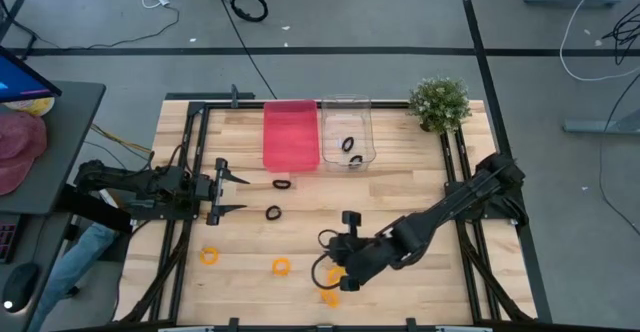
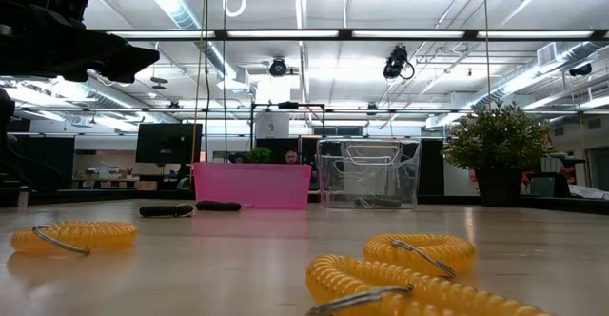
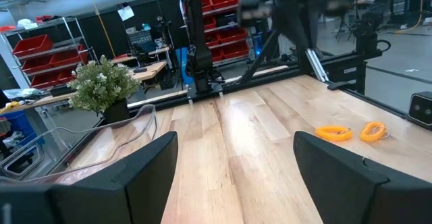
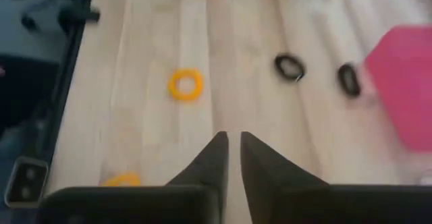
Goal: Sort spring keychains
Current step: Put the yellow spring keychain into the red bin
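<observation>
- High view: the right gripper point(image 1: 330, 268) is seen well above the near part of the table point(image 1: 400, 192), with 2 orange keychains point(image 1: 330, 294) lying just beside and under its fingers.
- In the right wrist view its fingers point(image 4: 214, 158) are nearly pressed together, with only a thin slit between them and nothing pinched.
- Ahead of those fingers 2 orange keychains lie on the wood, and 2 black keychains point(image 4: 289, 67) lie farther off, near the pink bin point(image 4: 405, 82).
- The left gripper point(image 1: 235, 194) is held at the table's left side with its fingers point(image 3: 142, 170) spread wide and empty.
- Just beyond its fingertips the 2 black keychains are seen in the high view, apart from each other.
- 2 more black keychains point(image 1: 350, 150) are held in the clear bin point(image 1: 346, 105), which touches the pink bin.
- 2 further orange keychains point(image 1: 209, 256) lie between the 2 grippers.
</observation>
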{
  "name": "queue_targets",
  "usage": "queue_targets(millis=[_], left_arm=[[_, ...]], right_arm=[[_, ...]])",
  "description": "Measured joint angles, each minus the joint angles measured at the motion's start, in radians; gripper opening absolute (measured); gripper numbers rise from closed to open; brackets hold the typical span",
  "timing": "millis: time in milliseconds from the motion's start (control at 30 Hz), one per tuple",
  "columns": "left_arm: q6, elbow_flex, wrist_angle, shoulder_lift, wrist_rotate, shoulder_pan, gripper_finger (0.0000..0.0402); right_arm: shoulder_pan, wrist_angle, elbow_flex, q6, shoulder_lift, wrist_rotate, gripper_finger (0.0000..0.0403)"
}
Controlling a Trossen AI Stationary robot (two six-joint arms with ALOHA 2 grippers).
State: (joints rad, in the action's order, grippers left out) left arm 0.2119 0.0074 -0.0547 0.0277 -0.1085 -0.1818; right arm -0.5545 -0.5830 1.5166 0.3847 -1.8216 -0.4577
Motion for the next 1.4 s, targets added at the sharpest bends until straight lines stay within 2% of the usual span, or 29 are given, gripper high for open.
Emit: queue_targets(millis=[200, 533, 733, 967, 1100, 1200, 1300, 1400], left_arm=[[0.000, 0.000, 0.000, 0.000, 0.000, 0.000, 0.0298], [0.000, 0.000, 0.000, 0.000, 0.000, 0.000, 0.0298], [0.000, 0.000, 0.000, 0.000, 0.000, 0.000, 0.0298], [0.000, 0.000, 0.000, 0.000, 0.000, 0.000, 0.0298], [0.000, 0.000, 0.000, 0.000, 0.000, 0.000, 0.0298], [0.000, 0.000, 0.000, 0.000, 0.000, 0.000, 0.0298], [0.000, 0.000, 0.000, 0.000, 0.000, 0.000, 0.0298], [0.000, 0.000, 0.000, 0.000, 0.000, 0.000, 0.0298]], right_arm=[[0.000, -0.037, 0.000, 0.065, -0.068, 0.079, 0.0106], [-0.002, -0.044, 0.000, 0.157, -0.162, 0.139, 0.0194], [-0.002, -0.046, 0.000, 0.158, -0.239, 0.215, 0.0221], [0.006, -0.055, -0.001, 0.157, -0.328, 0.240, 0.0228], [0.026, -0.058, 0.003, 0.157, -0.341, 0.257, 0.0228], [0.043, -0.056, 0.003, 0.157, -0.342, 0.313, 0.0212], [0.049, -0.068, 0.003, 0.145, -0.342, 0.358, 0.0156], [0.065, -0.098, 0.003, 0.105, -0.342, 0.423, 0.0054]])
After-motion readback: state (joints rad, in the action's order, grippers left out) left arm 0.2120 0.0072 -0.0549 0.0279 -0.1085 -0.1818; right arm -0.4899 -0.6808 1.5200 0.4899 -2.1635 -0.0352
